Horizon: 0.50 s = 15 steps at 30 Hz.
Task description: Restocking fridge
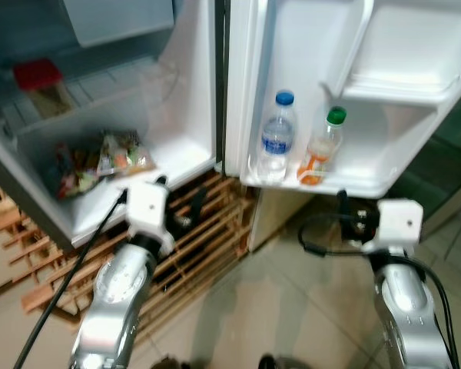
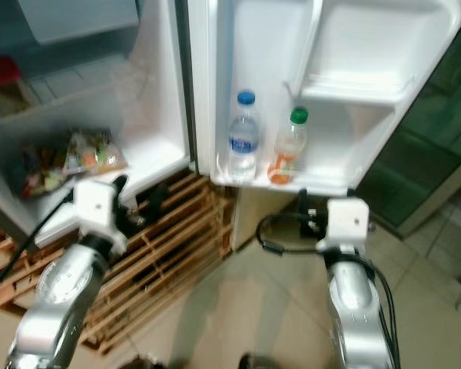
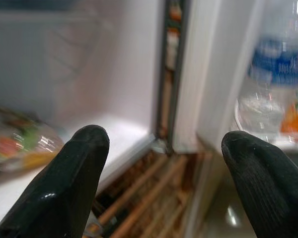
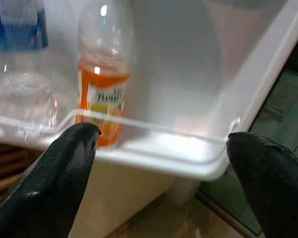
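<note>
The fridge stands open before me. On its lowest door shelf (image 1: 353,183) stand a water bottle (image 1: 277,137) with a blue cap and an orange juice bottle (image 1: 321,147) with a green cap. My right gripper (image 4: 161,148) is open and empty, just below and in front of that shelf, near the juice bottle (image 4: 103,74). My left gripper (image 3: 159,148) is open and empty too, low in front of the fridge body's bottom edge beside the door hinge. A bag of vegetables (image 1: 100,157) lies in the bottom compartment.
A red-lidded container (image 1: 42,86) sits on an upper fridge shelf. A wooden slatted rack (image 1: 200,231) lies on the floor under the fridge. Tiled floor (image 1: 292,307) spreads between my arms. The upper door shelf (image 1: 403,84) looks bare.
</note>
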{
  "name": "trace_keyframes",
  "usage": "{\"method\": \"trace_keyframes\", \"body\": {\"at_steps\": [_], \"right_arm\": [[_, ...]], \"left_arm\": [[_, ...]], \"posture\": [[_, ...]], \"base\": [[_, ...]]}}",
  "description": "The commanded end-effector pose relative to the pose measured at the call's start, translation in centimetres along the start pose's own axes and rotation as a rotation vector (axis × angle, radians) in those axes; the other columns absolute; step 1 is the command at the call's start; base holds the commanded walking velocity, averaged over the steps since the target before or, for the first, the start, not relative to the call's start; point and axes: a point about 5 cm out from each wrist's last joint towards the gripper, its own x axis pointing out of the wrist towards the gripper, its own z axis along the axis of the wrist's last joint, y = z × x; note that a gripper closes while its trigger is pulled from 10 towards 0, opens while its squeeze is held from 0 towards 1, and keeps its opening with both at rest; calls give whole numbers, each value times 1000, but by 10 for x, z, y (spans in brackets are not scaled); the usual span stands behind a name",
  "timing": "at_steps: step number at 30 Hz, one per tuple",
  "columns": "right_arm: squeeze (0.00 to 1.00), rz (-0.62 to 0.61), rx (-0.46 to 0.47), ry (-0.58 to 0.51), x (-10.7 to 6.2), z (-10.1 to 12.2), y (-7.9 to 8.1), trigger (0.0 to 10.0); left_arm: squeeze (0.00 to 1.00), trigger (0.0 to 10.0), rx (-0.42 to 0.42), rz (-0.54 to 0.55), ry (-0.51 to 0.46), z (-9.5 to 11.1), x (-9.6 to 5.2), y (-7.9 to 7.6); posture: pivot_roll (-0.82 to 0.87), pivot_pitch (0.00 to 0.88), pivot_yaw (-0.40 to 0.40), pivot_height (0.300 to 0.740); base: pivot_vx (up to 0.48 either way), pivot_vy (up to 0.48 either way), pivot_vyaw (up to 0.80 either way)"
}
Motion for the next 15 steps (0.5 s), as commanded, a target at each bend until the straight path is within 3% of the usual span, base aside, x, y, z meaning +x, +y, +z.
{"method": "trace_keyframes", "body": {"at_steps": [1,10,15], "right_arm": [[0,13,9,51,-2,-10,-3,10000],[0,30,11,37,21,-8,-2,10000],[0,32,18,14,29,-1,-2,10000]], "left_arm": [[0,10000,-32,-2,-58,9,3,-3],[0,10000,-61,-25,-89,13,25,-20],[0,10000,-72,-40,-101,15,33,-20]], "posture": [[-75,0,-34,740],[-100,0,-36,740],[-127,0,-23,740]], "base": [[307,-364,0],[259,-400,0],[0,-416,0]]}}
